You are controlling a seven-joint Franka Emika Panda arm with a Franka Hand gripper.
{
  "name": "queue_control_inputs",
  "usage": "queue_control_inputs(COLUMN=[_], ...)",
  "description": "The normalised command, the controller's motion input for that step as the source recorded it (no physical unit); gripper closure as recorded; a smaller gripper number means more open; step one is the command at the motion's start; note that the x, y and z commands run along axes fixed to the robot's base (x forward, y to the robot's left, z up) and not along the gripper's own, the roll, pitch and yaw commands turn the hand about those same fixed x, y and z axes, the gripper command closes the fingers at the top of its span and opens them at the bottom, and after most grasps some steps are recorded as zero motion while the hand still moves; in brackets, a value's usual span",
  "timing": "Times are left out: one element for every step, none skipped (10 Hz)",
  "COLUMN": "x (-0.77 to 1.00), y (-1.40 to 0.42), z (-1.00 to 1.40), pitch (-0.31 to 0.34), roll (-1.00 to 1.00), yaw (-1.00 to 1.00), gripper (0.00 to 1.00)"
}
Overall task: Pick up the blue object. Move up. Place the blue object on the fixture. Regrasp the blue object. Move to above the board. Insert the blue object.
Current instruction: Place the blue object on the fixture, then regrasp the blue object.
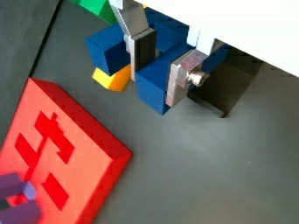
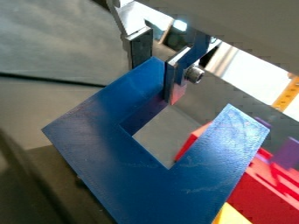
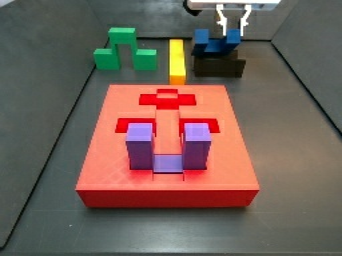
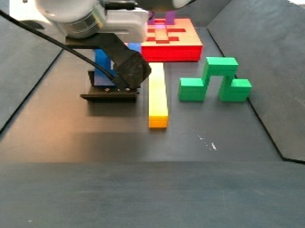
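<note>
Dark grey flooring carries everything. At its far edge the gripper (image 3: 231, 22) hangs directly over the fixture (image 3: 222, 67), its silver fingers (image 1: 177, 80) narrowly straddling one prong of the blue object (image 3: 214, 45), which it holds just above the fixture with prongs upward. The pads press it. Nearer lies the board (image 3: 118, 165), beyond the yellow bar's (image 3: 178, 60) near end.

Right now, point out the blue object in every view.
Wrist view: blue object, a prong between the gripper fingers.
Wrist view: fills the frame.
Side view: far right, just above the fixture.
Side view: left.
Shared landmark: yellow bar beside it.
</note>
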Motion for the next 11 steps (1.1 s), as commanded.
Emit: queue_control_inputs(x=[0.22, 0.20, 0.33, 0.36, 0.16, 0.00, 0.00, 0.00, 0.28, 0.19, 0.41], y=[0.06, 0.05, 0.01, 0.09, 0.07, 0.00, 0.00, 0.00, 0.00, -0.03, -0.09], z=[-0.22, -0.25, -0.27, -0.23, -0.19, -0.09, 0.00, 0.00, 0.22, 0.39, 0.38], pitch=[0.163, 0.109, 0.000, 0.000, 0.000, 0.000, 0.000, 0.000, -0.049, -0.329, -0.220], roll=[0.16, 0.16, 0.02, 0.00, 0.00, 0.09, 0.00, 0.00, 0.53, 0.85, 1.00], yaw=[0.02, 0.02, 0.00, -0.04, -0.09, 0.00, 0.00, 0.00, -0.16, -0.06, 0.00], gripper=[1.00, 1.00, 1.00, 1.00, 1.00, 1.00, 1.00, 0.00, 0.00, 0.00, 0.00])
